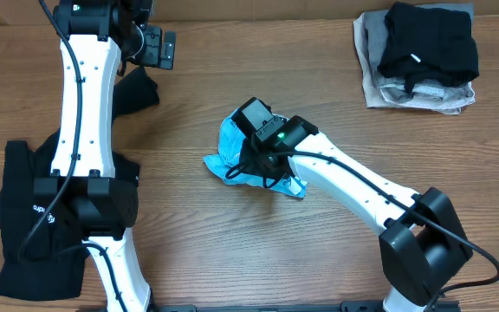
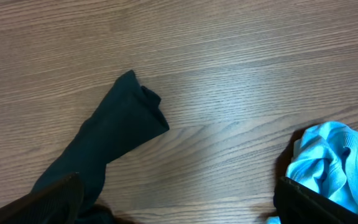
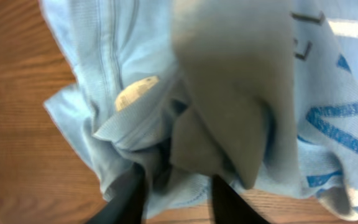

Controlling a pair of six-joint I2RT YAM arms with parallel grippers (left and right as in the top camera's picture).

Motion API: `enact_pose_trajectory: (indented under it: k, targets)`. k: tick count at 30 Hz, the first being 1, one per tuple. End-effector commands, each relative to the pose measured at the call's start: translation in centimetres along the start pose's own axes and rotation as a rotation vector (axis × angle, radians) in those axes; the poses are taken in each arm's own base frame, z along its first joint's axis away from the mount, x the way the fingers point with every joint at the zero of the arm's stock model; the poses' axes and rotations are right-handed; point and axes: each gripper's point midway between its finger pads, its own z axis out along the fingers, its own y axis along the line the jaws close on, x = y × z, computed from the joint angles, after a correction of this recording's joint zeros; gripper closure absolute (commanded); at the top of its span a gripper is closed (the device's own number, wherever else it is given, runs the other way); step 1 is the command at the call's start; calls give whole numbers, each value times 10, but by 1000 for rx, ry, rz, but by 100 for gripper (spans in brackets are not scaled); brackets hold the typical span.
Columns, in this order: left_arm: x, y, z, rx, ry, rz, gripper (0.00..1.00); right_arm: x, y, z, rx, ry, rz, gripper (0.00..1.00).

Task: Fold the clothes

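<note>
One light blue T-shirt (image 1: 229, 140) sits bunched, the right gripper (image 3: 178, 196) closing on it; one black top (image 1: 24, 217) lies left; the left gripper (image 2: 179, 183) stands wide apart

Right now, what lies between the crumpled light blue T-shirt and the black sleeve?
Bare wooden tabletop alone separates black sleeve and light blue T-shirt, in the left wrist view.
</note>
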Motion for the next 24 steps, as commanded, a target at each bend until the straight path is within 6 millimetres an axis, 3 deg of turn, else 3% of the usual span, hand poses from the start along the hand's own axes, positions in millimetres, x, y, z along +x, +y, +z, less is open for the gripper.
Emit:
enact_pose_trajectory:
  k: [1,4,13,22,23,24]
  targets:
    - [-4,5,-7,-14,-19,-22,0,-3,0,5,-4,-13,11,81]
    - [-4,5,-7,-14,-19,-22,0,-7,6,5,-29,-33,10,96]
    - [-4,5,-7,-14,-20,-22,0,-3,46,1,-184,-29,-70,96]
    - [-5,5,-7,-14,-23,-22,0,28,93,2,-272,-56,-255,96]
    - [-5,5,-7,-14,-22,-22,0,32,95,2,-276,-54,-264,87]
    - [-4,5,-7,-14,-22,-22,0,34,96,2,-277,-52,-270,66]
